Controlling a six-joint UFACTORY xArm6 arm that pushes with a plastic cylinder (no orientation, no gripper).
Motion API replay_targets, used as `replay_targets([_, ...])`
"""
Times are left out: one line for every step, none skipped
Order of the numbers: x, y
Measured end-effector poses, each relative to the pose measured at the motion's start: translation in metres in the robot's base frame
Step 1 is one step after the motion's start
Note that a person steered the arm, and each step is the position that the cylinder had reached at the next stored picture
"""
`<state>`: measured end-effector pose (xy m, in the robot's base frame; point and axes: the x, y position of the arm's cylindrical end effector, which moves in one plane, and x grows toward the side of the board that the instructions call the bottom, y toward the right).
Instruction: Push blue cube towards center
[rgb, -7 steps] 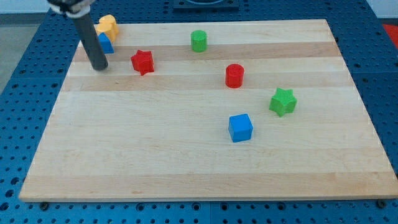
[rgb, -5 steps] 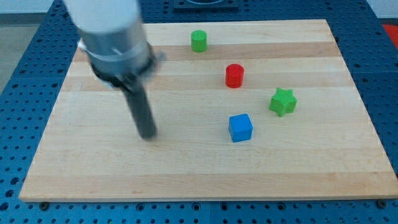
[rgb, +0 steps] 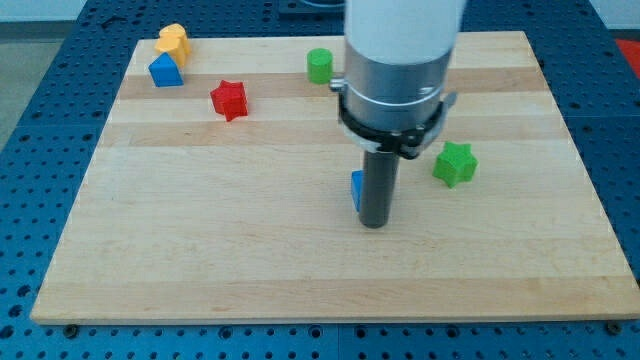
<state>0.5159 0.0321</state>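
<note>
My tip (rgb: 373, 223) rests on the wooden board (rgb: 200, 250), just below the middle. The blue cube (rgb: 356, 189) is almost wholly hidden behind the rod; only a blue sliver shows at the rod's left side, right against it. The arm's grey body covers the board's upper middle.
A green star (rgb: 455, 163) lies to the right of the rod. A green cylinder (rgb: 319, 66) is at the top middle. A red star (rgb: 229, 99), a blue block (rgb: 165, 71) and a yellow block (rgb: 173, 41) sit at the top left. The red cylinder is hidden by the arm.
The rod swept from the top left corner across the board to the blue cube. The cube now sits a little further left and up, and the arm hides the red cylinder.
</note>
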Motion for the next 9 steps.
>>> replay_targets([-0.015, -0.012])
replay_targets([-0.009, 0.028])
replay_targets([-0.013, 0.052])
replay_targets([-0.025, 0.022])
replay_targets([-0.037, -0.026])
replay_targets([-0.051, -0.044])
replay_targets([-0.061, -0.018])
replay_targets([-0.087, -0.003])
replay_targets([-0.109, -0.021])
